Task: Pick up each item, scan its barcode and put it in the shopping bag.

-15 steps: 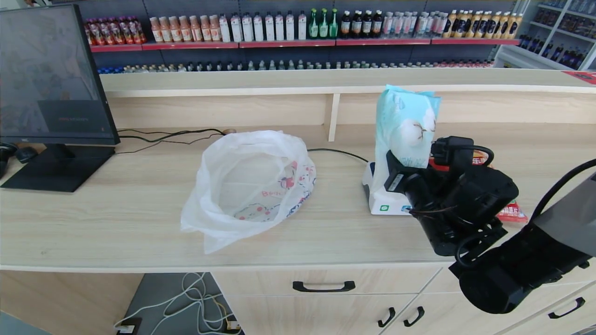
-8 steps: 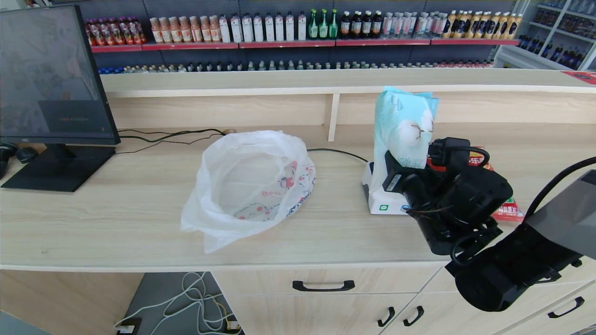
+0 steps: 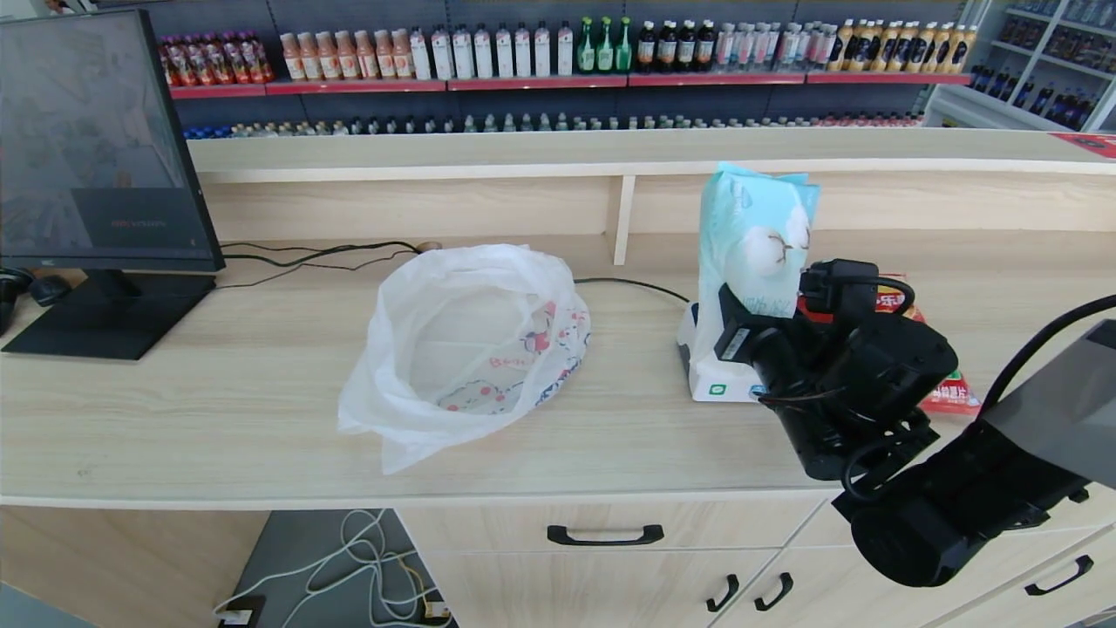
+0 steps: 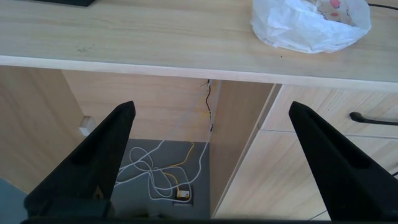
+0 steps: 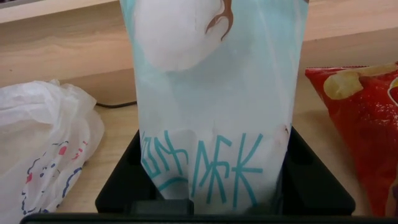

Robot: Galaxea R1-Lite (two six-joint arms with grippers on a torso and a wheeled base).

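Observation:
My right gripper [image 3: 748,316] is shut on a light-blue tissue pack [image 3: 757,237] with a cotton-boll print, holding it upright above the white barcode scanner [image 3: 717,375]. In the right wrist view the tissue pack [image 5: 214,106] sits between the black fingers [image 5: 311,177]. The white shopping bag [image 3: 471,349] lies open on the counter to the scanner's left, seen too as the shopping bag [image 5: 46,149] beside the pack. A red chips bag [image 3: 946,388] lies on the counter behind my right arm; the chips bag [image 5: 364,124] is beside the pack. My left gripper [image 4: 211,158] hangs open below the counter's front edge.
A monitor [image 3: 91,174] on a black stand occupies the far left of the counter, with cables [image 3: 314,255] running behind the bag. A raised wooden ledge [image 3: 610,157] backs the counter. Drawers with black handles [image 3: 606,536] lie below; cords [image 4: 161,177] lie on the floor.
My right arm has shifted the tissue pack slightly left and a touch lower over the scanner. The bag and chips bag have stayed put.

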